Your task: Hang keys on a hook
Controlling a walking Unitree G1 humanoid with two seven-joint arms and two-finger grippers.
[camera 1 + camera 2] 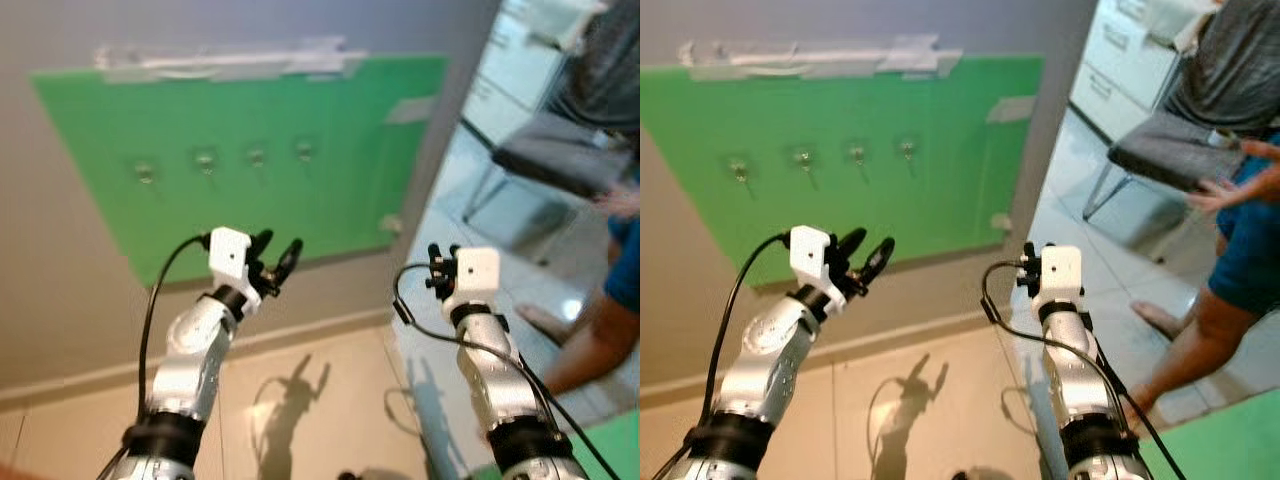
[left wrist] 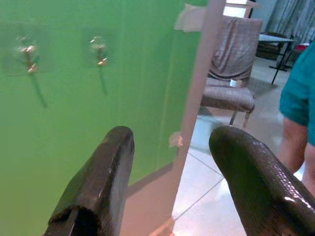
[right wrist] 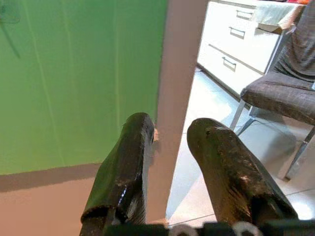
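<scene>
up on the wall, a green sheet [image 1: 270, 150] is taped along its top edge, and a row of four small metal hooks [image 1: 822, 158] runs across it, all bare. no keys can be made out in either gripper or on any hook.

left gripper [image 1: 276, 258] is raised in front of the sheet's lower edge, at about 5 o'clock from the row of hooks, well apart from them. its two black fingers [image 2: 101, 182] are spread wide with nothing between them; past them, two of the hooks hang on the green.

right gripper [image 1: 1030, 268] is held up at roughly the same height, off at 3 o'clock from the left one, level with the wall's corner [image 1: 1045, 170]. its fingers [image 3: 128, 169] stand a little apart, with nothing held between them.

further toward 2 o'clock, a grey chair [image 1: 1185, 150] stands on the tiled floor [image 1: 1110, 250] beside white drawers [image 3: 241, 44], and a person in blue shorts [image 1: 1245, 265] stands barefoot at the right edge, one hand [image 1: 1215, 192] stretched out.
</scene>
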